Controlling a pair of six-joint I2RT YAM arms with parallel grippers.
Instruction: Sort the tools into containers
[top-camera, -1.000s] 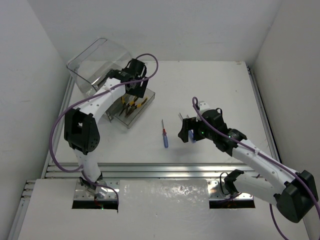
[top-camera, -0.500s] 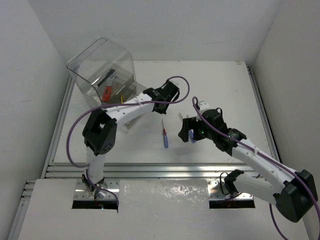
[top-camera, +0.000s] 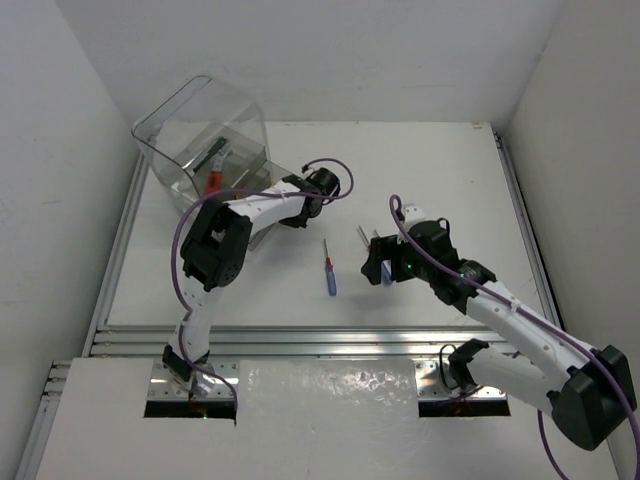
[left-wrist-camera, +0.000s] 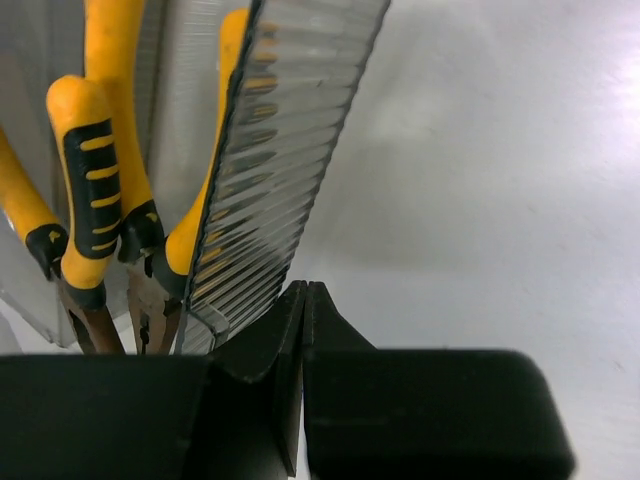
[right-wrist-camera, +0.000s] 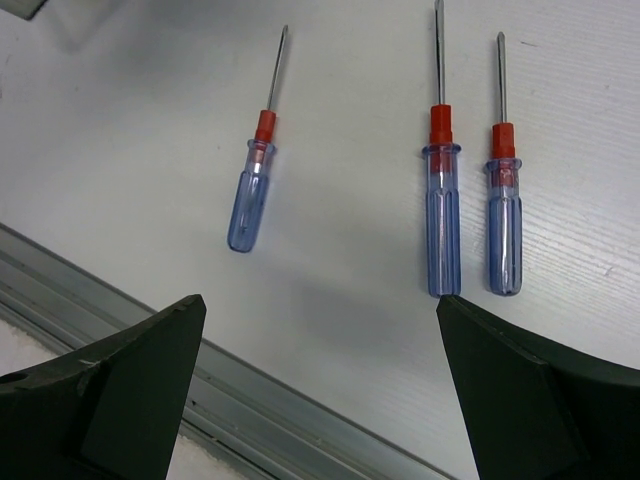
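Observation:
My left gripper (left-wrist-camera: 305, 292) is shut with nothing between its jaws, low over the table beside a corner of a ribbed clear tray (left-wrist-camera: 270, 150). Yellow-handled pliers (left-wrist-camera: 88, 190) lie in that tray. From above, the tray (top-camera: 262, 228) sits mostly under my left arm, in front of the large clear box (top-camera: 200, 130), which holds a red-handled tool (top-camera: 213, 184) and a black-handled tool (top-camera: 215, 158). My right gripper (right-wrist-camera: 318, 300) hangs open above the table. Three blue-handled screwdrivers lie below it: one alone (right-wrist-camera: 255, 175), two side by side (right-wrist-camera: 442, 195) (right-wrist-camera: 503, 200).
A metal rail (right-wrist-camera: 250, 400) runs along the table's near edge just below my right gripper. White walls close in the table on the left, back and right. The lone screwdriver (top-camera: 328, 273) lies between the two arms.
The left gripper has shut and left the tray, swinging out to the right, then back to the tray's corner. The right arm has barely moved.

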